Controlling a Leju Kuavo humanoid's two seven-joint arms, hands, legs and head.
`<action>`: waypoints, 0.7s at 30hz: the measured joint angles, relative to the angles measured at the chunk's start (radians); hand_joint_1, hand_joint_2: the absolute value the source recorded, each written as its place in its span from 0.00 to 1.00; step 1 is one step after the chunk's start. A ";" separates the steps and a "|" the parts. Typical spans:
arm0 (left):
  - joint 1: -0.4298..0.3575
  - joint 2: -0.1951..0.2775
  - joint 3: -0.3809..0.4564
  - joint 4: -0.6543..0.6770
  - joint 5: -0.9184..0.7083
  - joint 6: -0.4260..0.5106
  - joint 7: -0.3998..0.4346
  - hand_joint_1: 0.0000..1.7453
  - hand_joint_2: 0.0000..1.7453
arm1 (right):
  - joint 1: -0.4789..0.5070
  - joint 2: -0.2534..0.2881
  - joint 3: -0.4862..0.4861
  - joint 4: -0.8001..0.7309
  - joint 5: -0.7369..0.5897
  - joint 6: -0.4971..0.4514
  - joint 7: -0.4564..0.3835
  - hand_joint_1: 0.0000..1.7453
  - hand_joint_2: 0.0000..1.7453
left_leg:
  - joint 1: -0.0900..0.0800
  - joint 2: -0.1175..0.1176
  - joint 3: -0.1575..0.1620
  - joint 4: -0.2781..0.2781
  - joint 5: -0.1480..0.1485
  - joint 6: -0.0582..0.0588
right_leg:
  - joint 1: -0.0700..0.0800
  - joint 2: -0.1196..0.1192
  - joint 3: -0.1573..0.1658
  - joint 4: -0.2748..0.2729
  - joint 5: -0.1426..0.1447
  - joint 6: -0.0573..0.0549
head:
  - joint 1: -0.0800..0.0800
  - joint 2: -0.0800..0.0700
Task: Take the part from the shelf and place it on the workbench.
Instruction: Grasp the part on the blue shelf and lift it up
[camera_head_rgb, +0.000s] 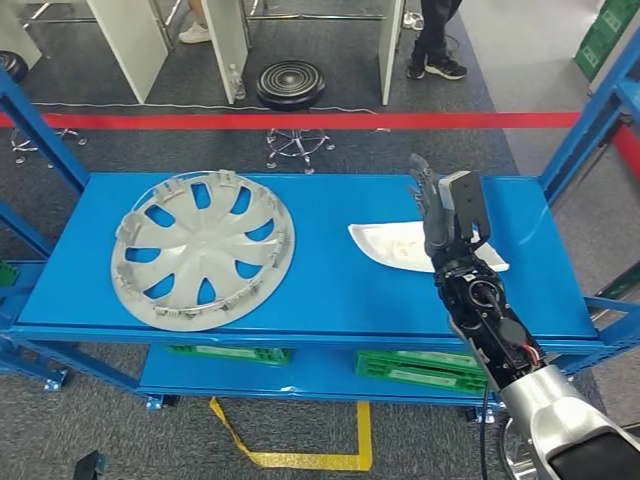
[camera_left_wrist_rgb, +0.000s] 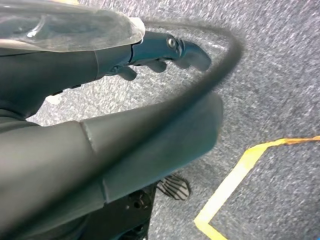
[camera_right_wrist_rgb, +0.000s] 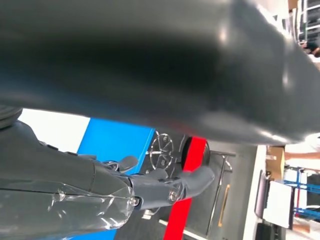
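Observation:
A flat white part (camera_head_rgb: 392, 245) lies on the right half of the blue shelf's top board (camera_head_rgb: 332, 290). My right hand (camera_head_rgb: 441, 225) is over the part's right portion, fingers stretched out toward the shelf's back edge and holding nothing; whether it touches the part I cannot tell. The right wrist view shows that hand (camera_right_wrist_rgb: 113, 190) with straight fingers above the white part (camera_right_wrist_rgb: 53, 130) and the blue board (camera_right_wrist_rgb: 113, 137). A large silver wheel cover (camera_head_rgb: 202, 248) lies on the shelf's left half. My left hand (camera_left_wrist_rgb: 151, 90) hangs over grey carpet, fingers extended and holding nothing.
Blue shelf posts (camera_head_rgb: 581, 130) rise at both ends. Green crates (camera_head_rgb: 423, 368) sit on the lower board. Red tape (camera_head_rgb: 302, 120) runs across the floor behind the shelf, yellow tape (camera_head_rgb: 362, 440) in front. A black stool (camera_head_rgb: 290, 85) and a person's feet (camera_head_rgb: 436, 60) are beyond.

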 joint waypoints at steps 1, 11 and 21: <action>-0.001 0.001 0.000 0.000 0.000 0.000 0.000 0.00 0.00 | 0.000 0.000 0.000 0.000 0.001 -0.001 0.001 0.00 0.00 | 0.000 0.000 0.002 -0.002 0.000 0.000 | 0.000 0.001 0.001 0.000 -0.002 -0.002 | -0.003 0.000; -0.004 0.007 0.000 0.000 -0.001 0.004 0.000 0.00 0.00 | 0.006 0.000 -0.001 0.000 0.052 -0.033 0.047 0.00 0.25 | 0.000 0.001 0.021 -0.038 -0.007 -0.008 | 0.000 0.002 0.002 -0.001 -0.007 -0.010 | -0.025 0.000; -0.001 0.007 0.000 0.000 0.008 0.007 0.002 0.00 0.00 | 0.045 -0.028 0.008 -0.030 0.420 -0.142 0.346 0.00 1.00 | -0.003 0.002 0.026 -0.038 -0.005 -0.011 | -0.002 0.001 0.008 -0.002 -0.005 -0.012 | -0.025 0.000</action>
